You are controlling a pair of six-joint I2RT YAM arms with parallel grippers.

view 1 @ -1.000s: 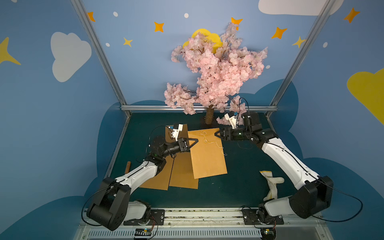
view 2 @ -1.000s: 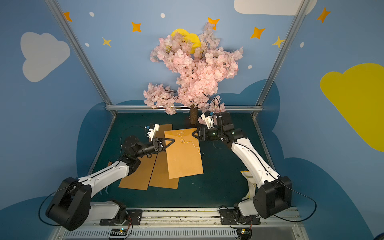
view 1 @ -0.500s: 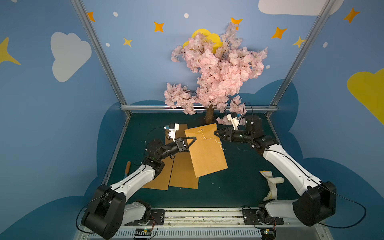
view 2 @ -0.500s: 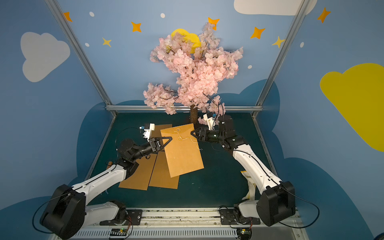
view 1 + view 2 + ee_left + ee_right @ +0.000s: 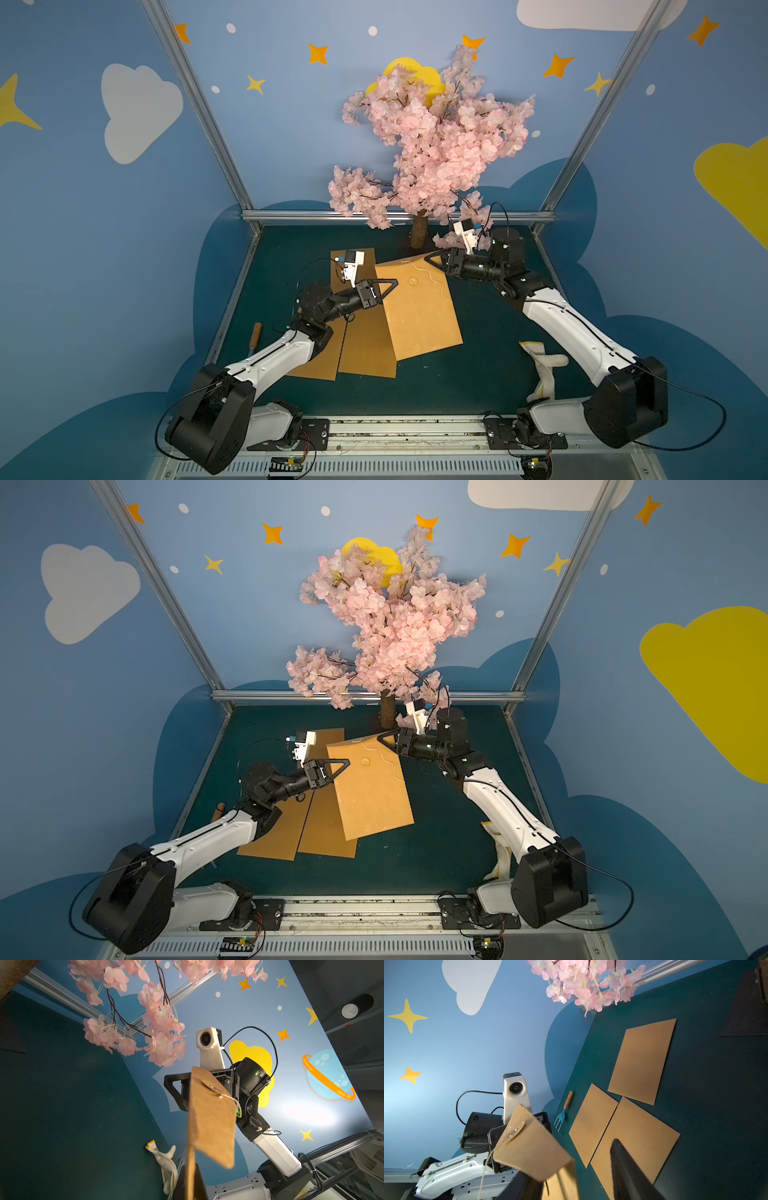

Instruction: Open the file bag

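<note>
While the left tool (image 5: 392, 285) is pinching the file bag (image 5: 419, 320), its flap (image 5: 533, 1147) is sticking up.
The right tool (image 5: 431, 258) is sitting half open by the flap.

Four brown file bags counted. One lifted file bag (image 5: 419, 316) was near centre. Three lay flat on the worktop (image 5: 478, 374): far flat bag (image 5: 641, 1061) at 11 o'clock, middle flat bag (image 5: 637, 1132) and left flat bag (image 5: 591, 1122) around 7 to 8 o'clock. Two clasp discs were on the lifted one: flap disc (image 5: 512, 1132), body disc (image 5: 412, 281). One blossom tree (image 5: 432, 137) at 12 o'clock. One white glove (image 5: 544, 365) at 4 o'clock. One small garden fork (image 5: 568, 1101) at 9 o'clock. Two arms: left arm (image 5: 274, 357), right arm (image 5: 573, 332). Two wrist cameras: left wrist camera (image 5: 352, 264), right wrist camera (image 5: 465, 232).
</note>
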